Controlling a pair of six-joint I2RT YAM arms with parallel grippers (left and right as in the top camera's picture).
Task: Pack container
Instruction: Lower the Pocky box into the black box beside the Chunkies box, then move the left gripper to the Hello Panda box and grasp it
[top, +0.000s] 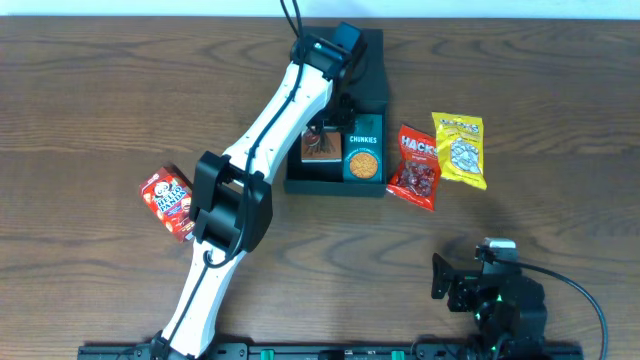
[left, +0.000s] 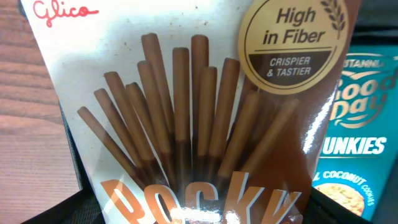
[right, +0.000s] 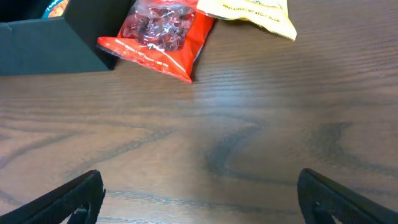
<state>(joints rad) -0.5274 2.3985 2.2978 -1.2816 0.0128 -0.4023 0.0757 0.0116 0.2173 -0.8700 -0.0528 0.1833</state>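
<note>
The dark container (top: 368, 70) stands open at the back centre, its flap lid lying away from me. Inside it are a teal Chunkies cookie box (top: 362, 150) and a brown-and-white Pocky pack (top: 318, 146). My left gripper (top: 326, 124) reaches down into the container over the Pocky pack. In the left wrist view the Pocky pack (left: 186, 124) fills the frame between dark fingers spread at the lower corners, with the Chunkies box (left: 359, 146) beside it. My right gripper (right: 199, 199) is open and empty low over the table at the front right (top: 470, 285).
A red Hacks bag (top: 417, 165) and a yellow snack bag (top: 460, 148) lie just right of the container; both show in the right wrist view, red (right: 158, 34) and yellow (right: 255, 12). A red Hello Panda box (top: 170, 203) lies at the left beside the left arm.
</note>
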